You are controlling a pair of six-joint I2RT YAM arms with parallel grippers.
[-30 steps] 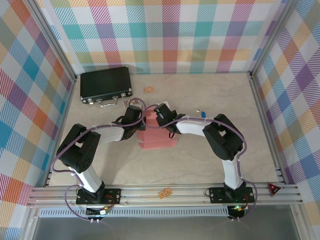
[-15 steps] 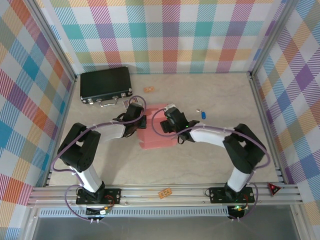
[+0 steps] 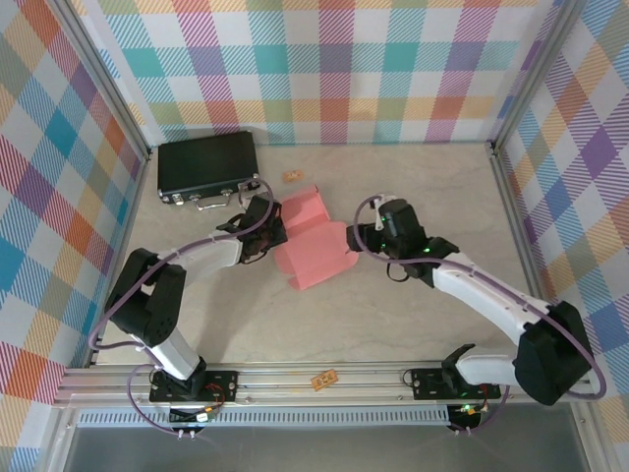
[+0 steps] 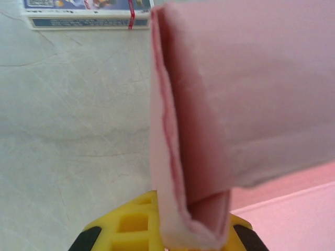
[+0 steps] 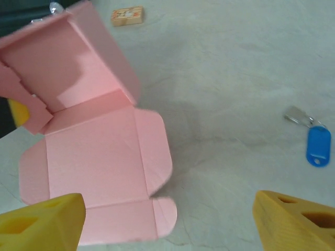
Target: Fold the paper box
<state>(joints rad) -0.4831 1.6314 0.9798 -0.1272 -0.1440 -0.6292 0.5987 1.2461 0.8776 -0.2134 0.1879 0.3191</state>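
Salmon-pink card of the paper box (image 3: 313, 246) lies left of the worktop's (image 3: 423, 324) centre, nearer the far edge than the near one, just short of the black case (image 3: 208, 167) in the far left corner. Compared with a second ago, the right pincer (image 3: 362, 236) has come off the box and drawn back toward the right edge. The right wrist view shows the right pincer (image 5: 167, 225) with its yellow fingers (image 5: 42, 219) spread wide and nothing between them, so it is released. The left pincer (image 3: 267, 228) has stayed clenched on the box's left side. In the left wrist view, the left pincer (image 4: 162, 232) has a doubled wall of the paper box (image 4: 199, 104) standing upright between its fingers. The box itself has swung since then: its far panel now stands raised at the left, while the base panel and rounded side flaps of the paper box (image 5: 99, 157) lie flat on the worktop. Assessment: one wall fold appears made and is held by the left arm alone; the remaining flaps are not yet raised, so the task is judged part done. The right arm is free to take a fresh hold on a flat flap. A blue key tag (image 5: 318, 146) lies well clear on the right. A small wooden tile (image 3: 292, 176) lies near the far edge. Neither obstructs the work.
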